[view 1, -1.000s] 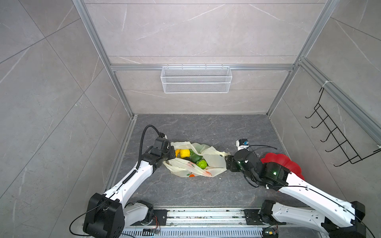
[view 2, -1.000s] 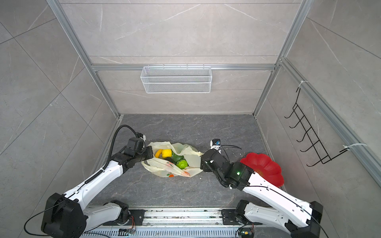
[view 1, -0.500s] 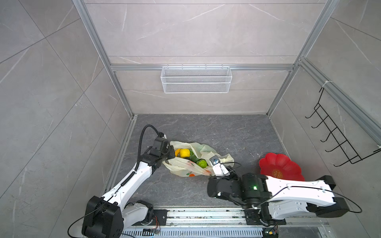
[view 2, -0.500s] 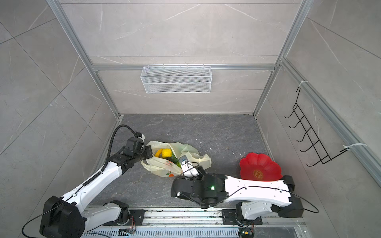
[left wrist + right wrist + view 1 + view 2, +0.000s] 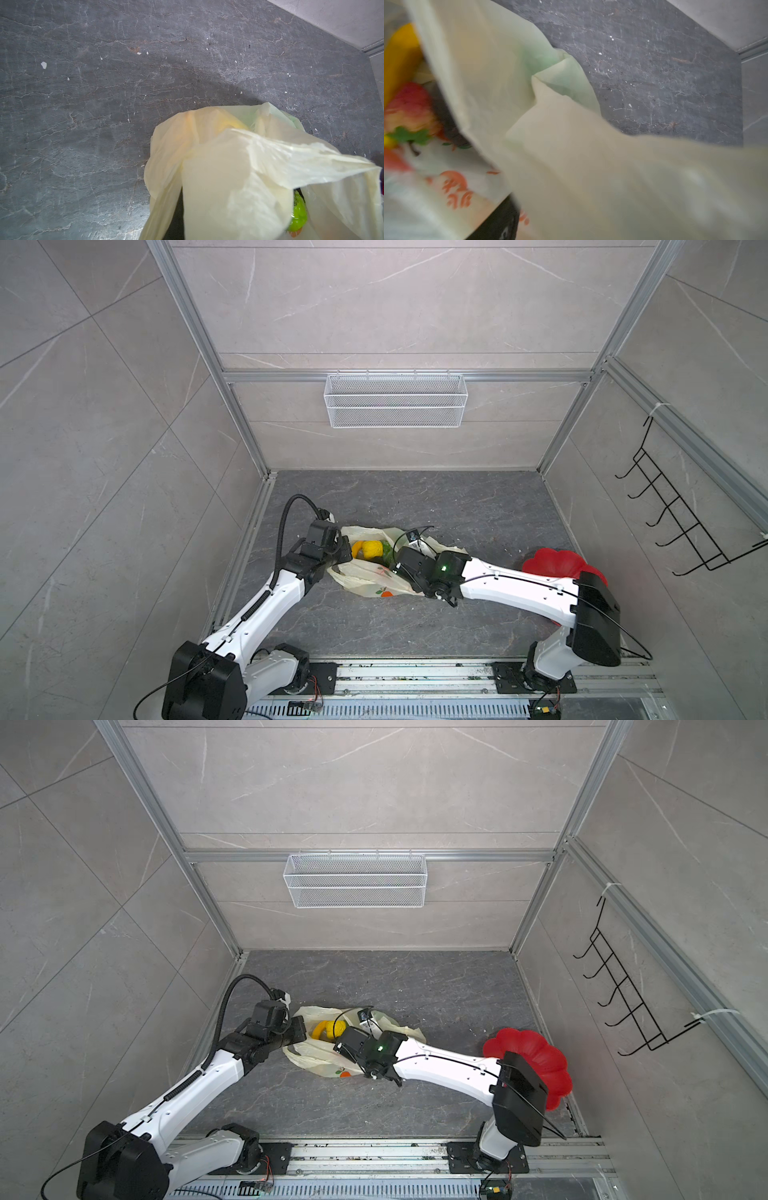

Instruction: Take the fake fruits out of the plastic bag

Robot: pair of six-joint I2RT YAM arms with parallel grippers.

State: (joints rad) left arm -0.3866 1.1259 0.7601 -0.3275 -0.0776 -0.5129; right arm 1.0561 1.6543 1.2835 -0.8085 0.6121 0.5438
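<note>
The cream plastic bag (image 5: 365, 580) (image 5: 320, 1056) lies crumpled on the dark floor, its mouth open upward. Inside it show fake fruits: a yellow lemon (image 5: 372, 548), a banana (image 5: 320, 1029) and something green (image 5: 386, 549). My left gripper (image 5: 344, 556) is shut on the bag's left rim, and bag film (image 5: 228, 176) covers its jaws in the left wrist view, beside a green ball (image 5: 299, 216). My right gripper (image 5: 394, 562) reaches over the bag to its mouth. The right wrist view shows the banana (image 5: 400, 54), a red strawberry (image 5: 409, 106) and one dark finger (image 5: 496, 222); film hides the rest.
A red flower-shaped plate (image 5: 552, 566) (image 5: 536, 1048) sits on the floor at the right, partly behind my right arm. A white wire basket (image 5: 395, 400) hangs on the back wall and a black hook rack (image 5: 681, 522) on the right wall.
My right arm swung from the bag's right side, dipped toward the front, and now stretches over the bag with its gripper at the mouth. The left arm and its grip are unchanged.
</note>
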